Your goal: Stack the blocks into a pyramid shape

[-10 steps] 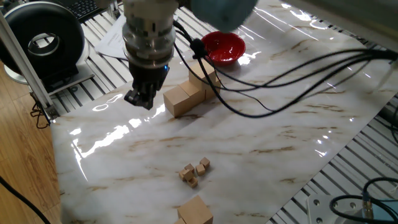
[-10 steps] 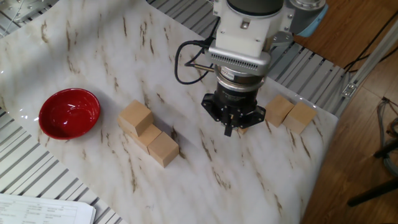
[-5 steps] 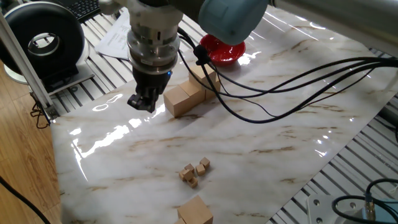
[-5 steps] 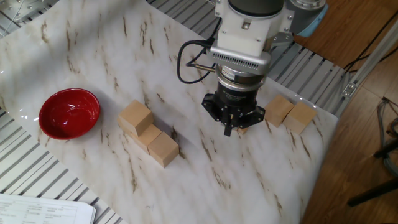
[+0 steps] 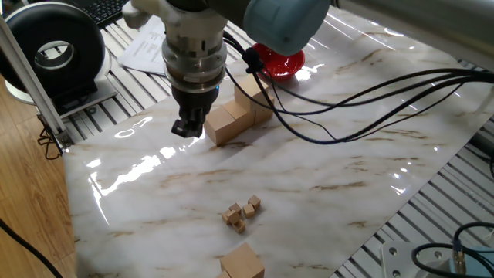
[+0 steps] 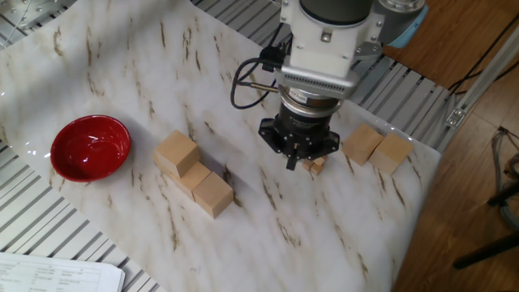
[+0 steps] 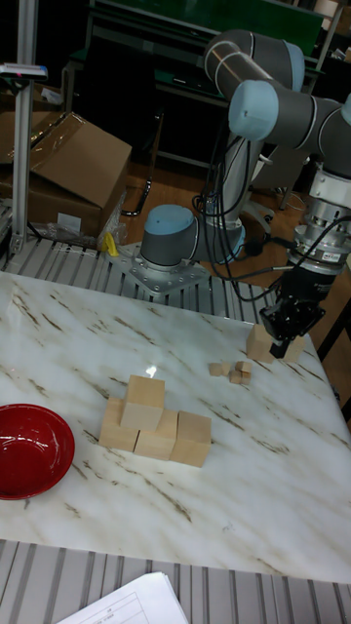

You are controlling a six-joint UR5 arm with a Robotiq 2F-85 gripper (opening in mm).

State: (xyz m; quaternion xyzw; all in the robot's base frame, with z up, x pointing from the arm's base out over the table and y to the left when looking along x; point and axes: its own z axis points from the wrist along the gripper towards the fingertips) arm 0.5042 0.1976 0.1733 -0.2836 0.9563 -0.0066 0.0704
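While the gripper point(image 6: 293, 160) hangs above the marble table point(image 6: 268, 235) with its fingers drawn close and nothing visibly between them, the partly built pyramid shape point(image 7: 154, 424) sits just right of the red bowl point(image 7: 29, 449), three blocks in a row with a fourth on top. Two more blocks point(image 6: 377, 148) lie side by side near the table's edge, with the tiny cubes point(image 7: 232, 370) close by.

Silver-grey arm point(image 7: 255, 68) with pale blue joint caps, white ribbed wrist, black end effector point(image 6: 298, 144), black cables point(image 5: 363, 89)
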